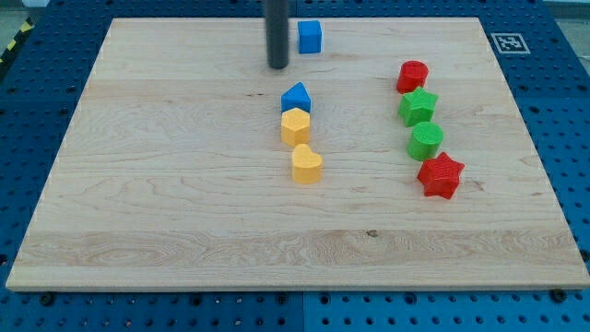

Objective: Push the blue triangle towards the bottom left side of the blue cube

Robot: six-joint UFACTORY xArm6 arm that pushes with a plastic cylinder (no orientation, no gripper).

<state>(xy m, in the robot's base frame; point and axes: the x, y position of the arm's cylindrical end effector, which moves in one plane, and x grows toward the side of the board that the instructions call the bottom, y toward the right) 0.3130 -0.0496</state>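
Observation:
The blue triangle (296, 97) sits near the board's middle, touching the yellow hexagon block (295, 126) just below it. The blue cube (310, 37) stands near the view's top edge, above and slightly right of the triangle. My tip (277, 66) is the lower end of the dark rod that comes down from the view's top. It is to the left of and below the blue cube, and above and slightly left of the blue triangle, with a small gap to each.
A yellow heart block (306, 164) lies below the yellow hexagon. On the right stand a red round block (412, 76), a green star (418, 107), a green round block (426, 141) and a red star (440, 175). The wooden board (166, 184) rests on a blue pegboard.

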